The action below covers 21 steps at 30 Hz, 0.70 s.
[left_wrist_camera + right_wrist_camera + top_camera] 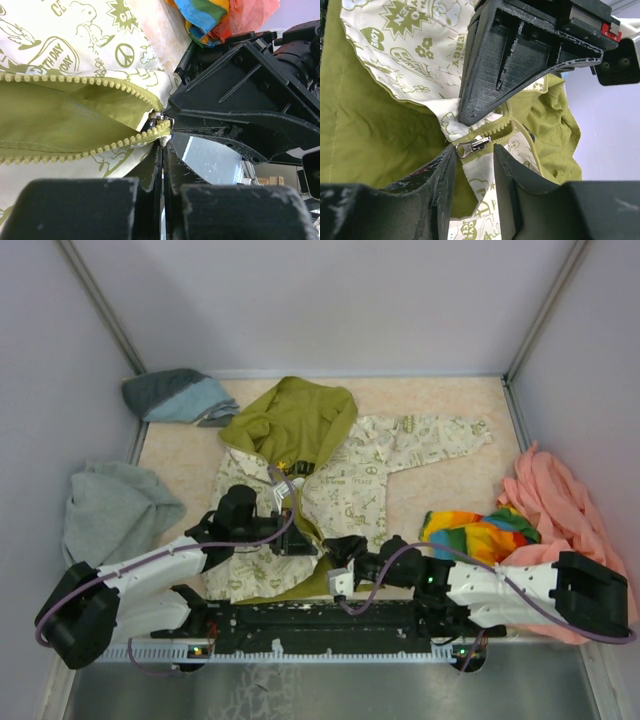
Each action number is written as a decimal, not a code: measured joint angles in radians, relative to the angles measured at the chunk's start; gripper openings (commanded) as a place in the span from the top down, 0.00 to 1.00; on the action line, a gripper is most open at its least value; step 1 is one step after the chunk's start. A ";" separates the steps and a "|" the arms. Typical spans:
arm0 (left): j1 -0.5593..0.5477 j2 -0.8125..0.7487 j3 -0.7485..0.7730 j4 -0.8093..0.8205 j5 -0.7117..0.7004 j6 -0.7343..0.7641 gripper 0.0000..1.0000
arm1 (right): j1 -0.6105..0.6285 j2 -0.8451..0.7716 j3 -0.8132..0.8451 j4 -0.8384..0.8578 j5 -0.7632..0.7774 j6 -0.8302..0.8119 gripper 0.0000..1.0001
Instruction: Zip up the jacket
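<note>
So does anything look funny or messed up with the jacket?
Yes: the jacket is gaping open. Its zipper teeth splay apart in a V from the slider, which sits at the bottom end. Nothing looks torn.

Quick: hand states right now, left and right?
Left hand: closed on the jacket at the zipper's base.
Right hand: open, zipper pull between its fingers, not gripped.

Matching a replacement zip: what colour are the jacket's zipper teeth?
The jacket's zipper teeth are olive green, clearest in the left wrist view.
</note>
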 measured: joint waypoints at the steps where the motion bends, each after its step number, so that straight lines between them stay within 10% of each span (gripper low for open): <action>1: 0.001 0.000 0.000 0.000 0.000 0.000 1.00 | 0.000 -0.003 0.000 -0.004 -0.004 0.001 0.67; 21: 0.001 0.003 0.000 -0.002 0.002 0.009 1.00 | 0.003 -0.055 0.002 -0.056 -0.034 0.061 0.89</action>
